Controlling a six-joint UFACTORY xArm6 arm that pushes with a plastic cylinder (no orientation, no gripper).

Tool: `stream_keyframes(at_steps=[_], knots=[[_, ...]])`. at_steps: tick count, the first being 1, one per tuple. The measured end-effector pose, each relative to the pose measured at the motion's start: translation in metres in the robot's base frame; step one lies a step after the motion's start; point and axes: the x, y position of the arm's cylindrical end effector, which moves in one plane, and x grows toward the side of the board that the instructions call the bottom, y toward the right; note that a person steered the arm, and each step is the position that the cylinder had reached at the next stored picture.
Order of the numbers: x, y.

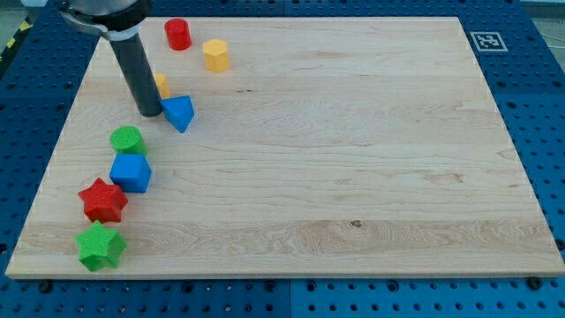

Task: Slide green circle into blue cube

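The green circle (128, 140) sits at the view's left, touching the upper edge of the blue cube (131, 173) just below it. My tip (149, 113) stands a little above and to the right of the green circle, apart from it. It is close beside the blue triangular block (179, 112) on its right. A yellow block (161, 86) is partly hidden behind the rod.
A red star (102, 200) and a green star (100, 246) lie below the blue cube at the lower left. A red cylinder (178, 34) and a yellow hexagonal block (215, 55) stand near the top. The wooden board (353, 159) rests on a blue pegboard.
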Motion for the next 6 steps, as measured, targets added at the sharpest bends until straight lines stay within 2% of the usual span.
stream_keyframes(at_steps=[4,6], knots=[[0.029,-0.021],[0.072,0.039]])
